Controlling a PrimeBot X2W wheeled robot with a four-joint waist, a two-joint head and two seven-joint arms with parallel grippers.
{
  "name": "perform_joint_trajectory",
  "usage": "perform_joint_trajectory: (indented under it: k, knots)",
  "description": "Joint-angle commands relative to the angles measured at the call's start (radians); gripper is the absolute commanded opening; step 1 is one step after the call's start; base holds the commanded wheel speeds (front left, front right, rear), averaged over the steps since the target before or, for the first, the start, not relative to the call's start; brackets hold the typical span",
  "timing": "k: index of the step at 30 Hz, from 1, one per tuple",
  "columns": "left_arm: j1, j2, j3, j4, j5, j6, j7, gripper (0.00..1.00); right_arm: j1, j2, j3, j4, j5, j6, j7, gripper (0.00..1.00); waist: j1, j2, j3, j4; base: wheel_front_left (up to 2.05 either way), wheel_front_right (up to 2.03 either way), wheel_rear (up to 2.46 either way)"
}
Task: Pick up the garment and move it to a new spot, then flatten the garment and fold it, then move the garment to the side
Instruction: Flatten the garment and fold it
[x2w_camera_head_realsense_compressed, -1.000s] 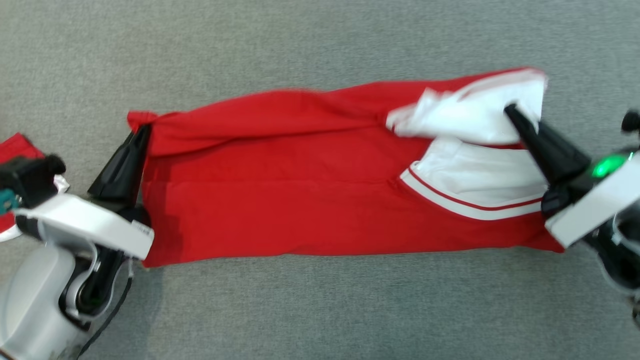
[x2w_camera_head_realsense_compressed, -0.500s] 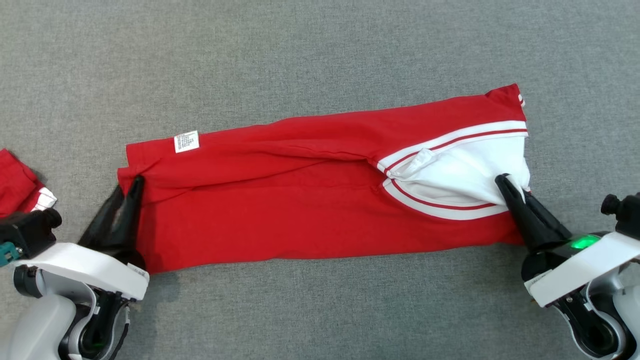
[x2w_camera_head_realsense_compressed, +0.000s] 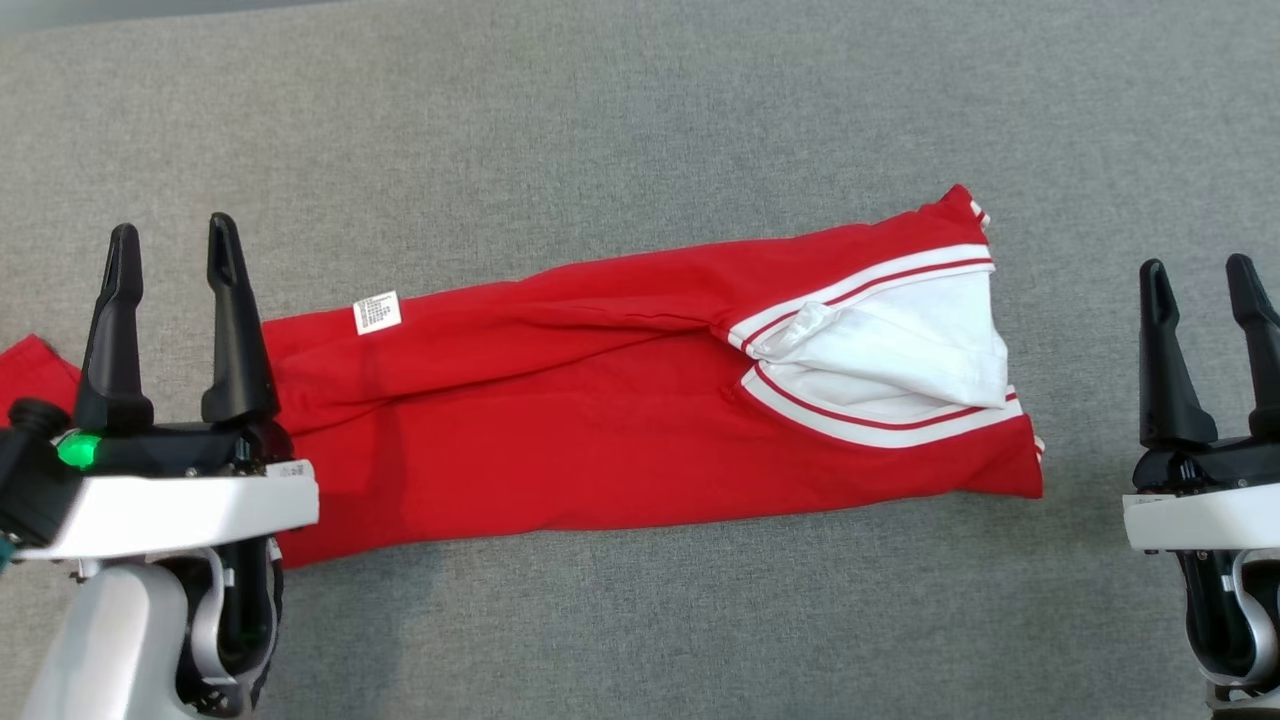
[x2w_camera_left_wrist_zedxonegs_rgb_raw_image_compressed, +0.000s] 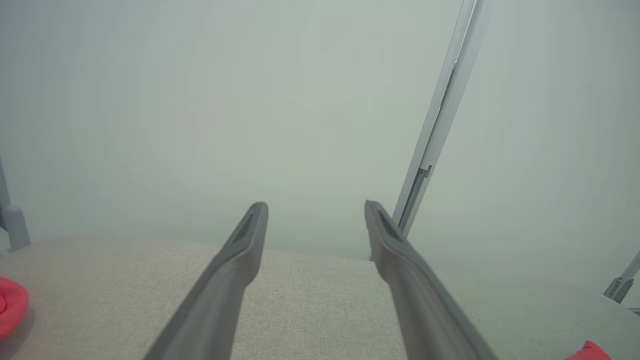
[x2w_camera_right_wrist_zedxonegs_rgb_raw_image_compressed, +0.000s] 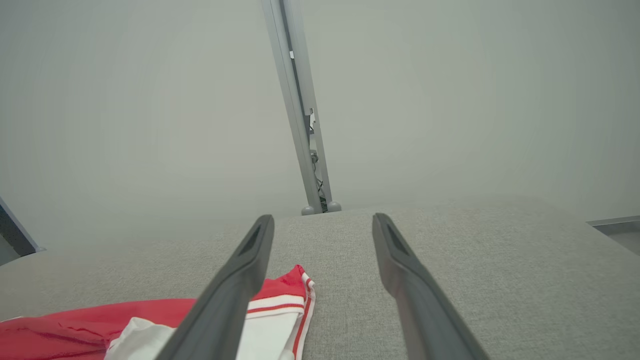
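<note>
Now both jaws spread wide, nothing between them. Left gripper (x2w_camera_head_realsense_compressed: 172, 228) and right gripper (x2w_camera_head_realsense_compressed: 1196, 263) no longer pinch garment ends, arms lifted clear. Garment (x2w_camera_head_realsense_compressed: 600, 420) lies between them on grey surface (x2w_camera_head_realsense_compressed: 600, 120): long red band, white-trimmed end right, care label (x2w_camera_head_realsense_compressed: 377, 312) left. Judgement: lengthwise fold placed; crosswise fold and side move remain.

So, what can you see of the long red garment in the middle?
The garment is soft red fabric, folded into a long, creased band. Its right end shows a white panel edged with red-and-white stripes; a small white label sits near its upper left edge. It lies flat, slightly slanted, on the grey surface; nothing grips it.
</note>
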Motion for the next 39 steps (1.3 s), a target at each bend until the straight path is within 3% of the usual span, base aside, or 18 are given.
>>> perform_joint_trajectory:
  k: [1, 5, 11, 29, 39]
  knots:
    - [0.019, -0.011, 0.012, -0.013, 0.034, -0.003, -0.003, 1.00, 0.000, 0.007, -0.009, -0.004, -0.020, 0.000, -0.007, 1.00, 0.0000, 0.0000, -0.014, -0.001, 0.00, 0.00, 0.00]
    - [0.067, -0.035, 0.032, -0.015, 0.147, -0.020, -0.003, 1.00, 0.022, 0.029, -0.027, 0.003, -0.089, 0.000, 0.010, 1.00, 0.0000, 0.0000, -0.046, 0.005, 0.00, 0.00, 0.00]
    - [0.130, -0.042, 0.012, 0.055, 0.228, -0.030, -0.003, 1.00, 0.061, 0.053, -0.033, 0.025, -0.131, 0.000, 0.025, 1.00, 0.0000, 0.0000, -0.078, 0.024, 0.00, 0.00, 0.00]
    - [0.098, -0.076, 0.020, 0.113, 0.272, -0.072, -0.003, 1.00, 0.062, 0.037, -0.050, 0.014, -0.136, 0.000, 0.068, 1.00, 0.0000, 0.0000, -0.083, 0.072, 0.00, 0.00, 0.00]
    - [0.068, -0.107, 0.007, 0.106, 0.283, -0.092, -0.003, 1.00, 0.009, -0.001, -0.026, 0.164, -0.129, 0.000, 0.091, 1.00, 0.0000, 0.0000, -0.043, 0.123, 0.00, 0.00, 0.00]
